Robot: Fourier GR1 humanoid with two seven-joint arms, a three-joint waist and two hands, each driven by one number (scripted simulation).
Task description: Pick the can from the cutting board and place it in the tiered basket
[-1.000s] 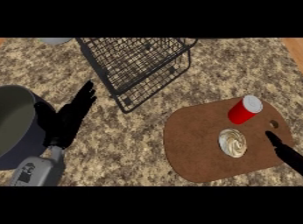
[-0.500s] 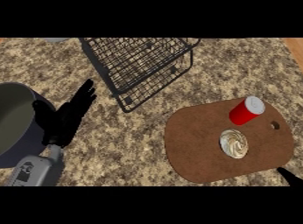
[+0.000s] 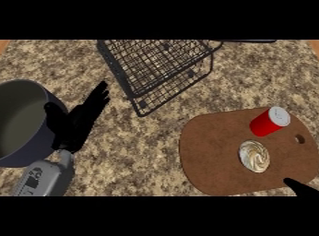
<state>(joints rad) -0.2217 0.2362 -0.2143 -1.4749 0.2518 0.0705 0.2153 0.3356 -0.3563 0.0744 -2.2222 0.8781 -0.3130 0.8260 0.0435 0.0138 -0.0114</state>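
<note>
Head view. I see a speckled counter [image 3: 149, 152] with wood strips at its left and right edges.

Board [image 3: 216, 156]: a brown rounded board lies on the counter at about 4 o'clock from the view's centre. It has a small hole near its right edge.

Swirled item: a round, cream-swirled item sits on the board, near the board's middle. Nothing touches it.

Can [image 3: 269, 121]: the red can sits on the board at 1 o'clock from the swirled item, apart from it, its pale end turned up and to the right.

Basket [image 3: 159, 69]: the black wire tiered basket stands on the counter at 12 o'clock, well apart from the board. Its mesh tiers tilt down toward the view's centre.

Pot [image 3: 12, 122]: a dark grey pot stands at 9 o'clock, partly cut by the left edge.

Left hand [image 3: 77, 122]: it shows just beside the pot's right wall, fingers straight and pointing up toward 1 o'clock, spread wide and holding nothing. Its grey forearm enters from the lower edge at 7 o'clock.

Right hand [image 3: 305, 189]: only a dark tip shows at 5 o'clock, over the board's lower right rim, apart from the can. I cannot tell how its fingers are set.
</note>
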